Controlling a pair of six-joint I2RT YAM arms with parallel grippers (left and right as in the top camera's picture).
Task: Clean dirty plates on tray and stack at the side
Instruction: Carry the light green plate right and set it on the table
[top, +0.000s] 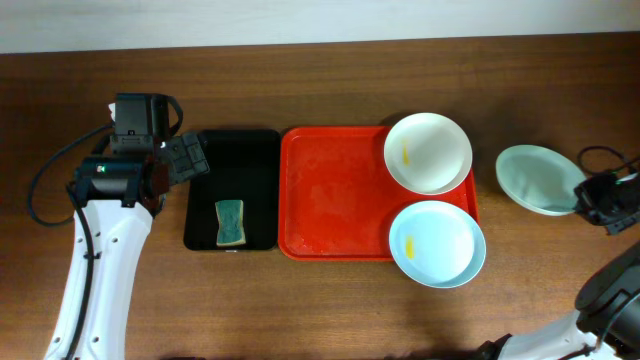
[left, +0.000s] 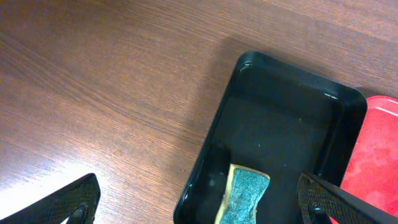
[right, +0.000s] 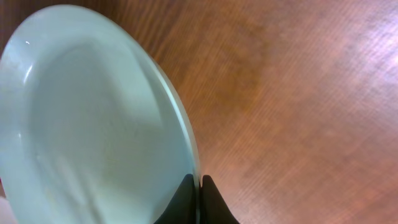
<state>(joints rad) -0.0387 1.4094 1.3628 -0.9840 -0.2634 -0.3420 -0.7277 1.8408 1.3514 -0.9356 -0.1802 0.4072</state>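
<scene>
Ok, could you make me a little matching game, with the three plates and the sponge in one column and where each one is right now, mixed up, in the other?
Things:
1. white plate
2. pale blue plate
3. pale green plate
4. sponge

Places:
A. in the black tray
B. right of the red tray, rim pinched in the right hand
C. on the red tray, upper right corner seen from overhead
D. on the red tray's lower right corner, overhanging its rim

Pairs: 1-C, 2-D, 3-B, 4-A.
</scene>
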